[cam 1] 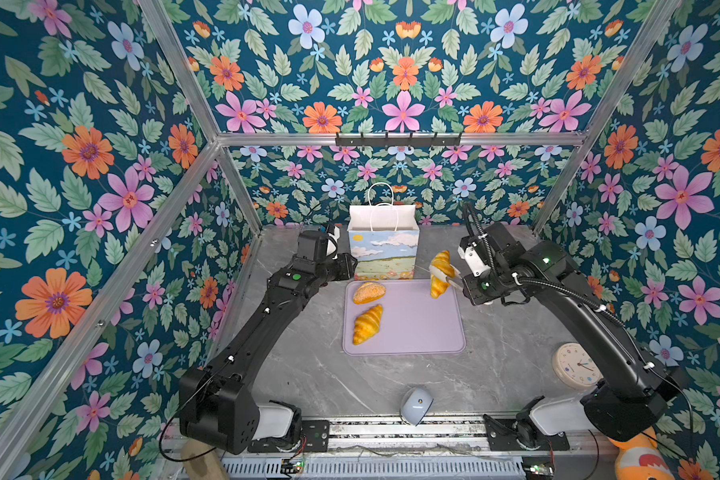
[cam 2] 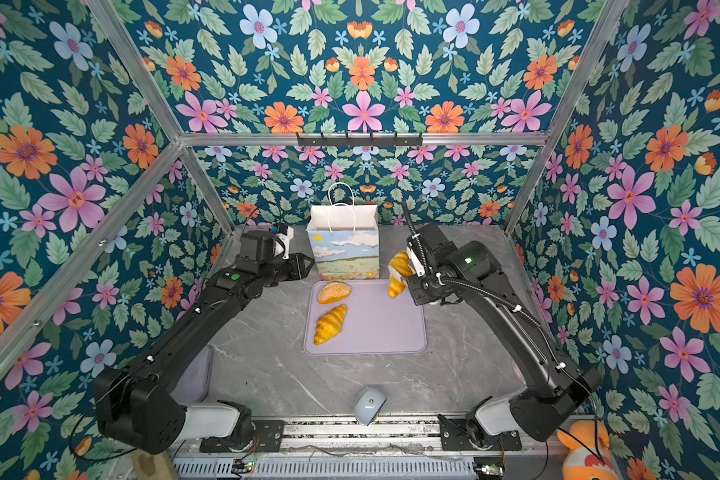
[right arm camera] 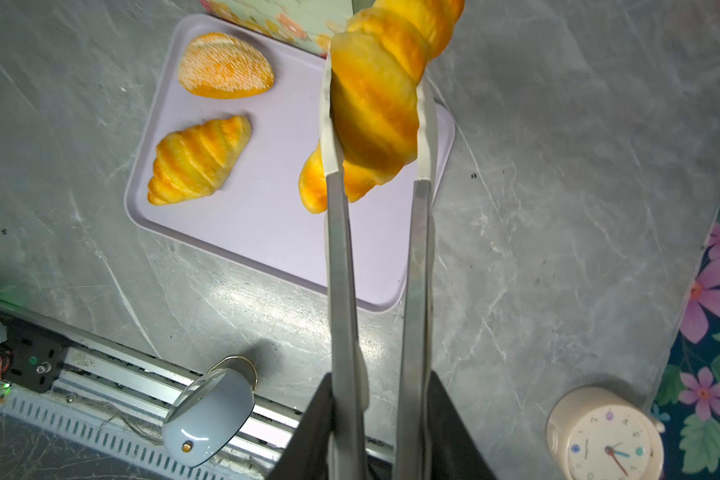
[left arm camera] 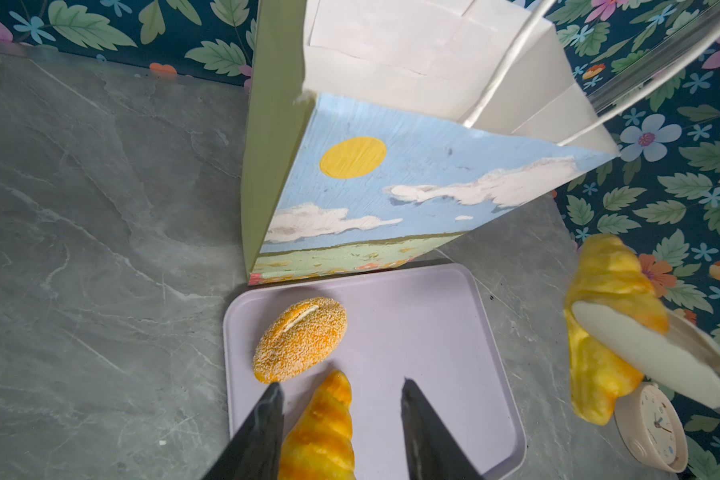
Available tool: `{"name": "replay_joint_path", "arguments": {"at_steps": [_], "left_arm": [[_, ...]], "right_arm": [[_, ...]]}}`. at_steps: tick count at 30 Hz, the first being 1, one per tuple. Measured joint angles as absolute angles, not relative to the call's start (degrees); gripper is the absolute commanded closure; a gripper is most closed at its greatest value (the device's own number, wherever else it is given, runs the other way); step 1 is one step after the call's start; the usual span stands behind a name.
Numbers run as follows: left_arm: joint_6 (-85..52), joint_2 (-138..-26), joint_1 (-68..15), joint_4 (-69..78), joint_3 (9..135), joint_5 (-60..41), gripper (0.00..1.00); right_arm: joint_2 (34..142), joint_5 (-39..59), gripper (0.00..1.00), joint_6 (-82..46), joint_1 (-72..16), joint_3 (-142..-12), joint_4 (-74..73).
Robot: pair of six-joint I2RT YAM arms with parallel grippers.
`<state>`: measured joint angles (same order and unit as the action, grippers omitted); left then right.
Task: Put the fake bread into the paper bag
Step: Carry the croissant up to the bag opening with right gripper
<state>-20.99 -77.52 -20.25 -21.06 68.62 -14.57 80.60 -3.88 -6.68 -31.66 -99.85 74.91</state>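
**Workspace, seen from above.** The paper bag (cam 1: pixel 383 249) stands upright and open-mouthed at the far side of the grey marbled surface (cam 1: pixel 308 374), touching the far edge of a lilac tray (cam 1: pixel 416 328).

(a) The right fingers (right arm camera: pixel 308 440) are clenched on a pair of metal tongs (right arm camera: pixel 339 270). The white tips of the tongs pinch a croissant (right arm camera: pixel 375 104). This held croissant (cam 1: pixel 439 270) hangs clear of the tray, over its far right corner and just beside the bag's right side, outside the bag.

(b) The left fingers (left arm camera: pixel 258 436) stand apart and hold nothing. They sit close by the bag's left side, and whether they touch it cannot be told.

(c) Two pieces of fake bread lie on the left half of the tray: a seeded bun (cam 1: pixel 368 292) and, nearer the onlooker, a second croissant (cam 1: pixel 367 324).

(d) A cream clock (cam 1: pixel 574 365) sits at the right edge of the surface.
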Motion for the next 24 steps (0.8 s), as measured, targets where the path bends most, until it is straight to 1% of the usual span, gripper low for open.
{"name": "replay_joint_path", "arguments": {"at_steps": [9,16,19,24], "left_arm": [[-20.99,-78.7,-20.25,-22.02,70.94,-13.98,0.53],[-20.97,-79.59,-20.25,-23.29,72.88,-13.32,0.52],[-20.97,-80.23,-20.25,-23.7,73.56,-13.34,0.52],[-20.97,-80.77,-20.25,-24.08,74.19,-13.37,0.52]], "right_arm": [[81.49,1.34,0.72,6.74,-22.63,-104.75,65.82],[85.23,5.93,0.71,15.46,-21.54,-110.61,59.68],[86.72,7.99,0.69,19.25,-21.23,-111.61,56.84],[88.86,10.96,0.69,25.32,-20.88,-111.74,52.84]]}}
